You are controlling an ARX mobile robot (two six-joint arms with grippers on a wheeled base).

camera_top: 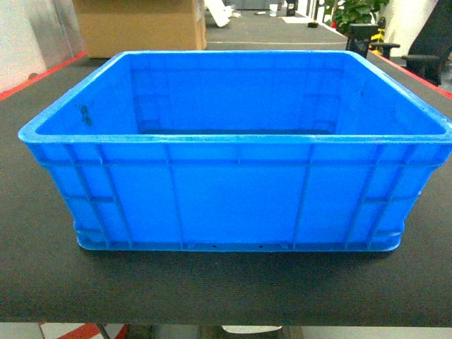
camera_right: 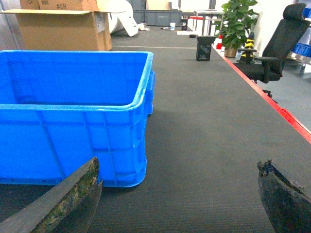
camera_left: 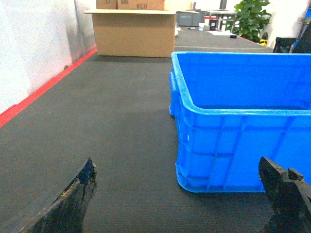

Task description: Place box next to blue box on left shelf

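Head view: the box stands upright on a dark ribbed mat, its near long side facing the camera and filling most of the width. Beyond its far left corner stands a cardboard carton; beyond its far right corner are a potted plant and a black office chair. A red stripe borders the mat left of the box. Neither gripper shows here, and no shelf is visible.

Left wrist view: the left gripper sits low over the mat with its fingers wide apart, one dark finger well left of the box, the other in front of the box's near wall. The box's left corner lies between them, untouched. The carton is behind the box to its left, the plant behind it.

Right wrist view: the right gripper is likewise spread, one finger in front of the box's right corner, the other well right of it over bare mat. Beyond the box stand the carton, a small black bin, the plant and the chair.
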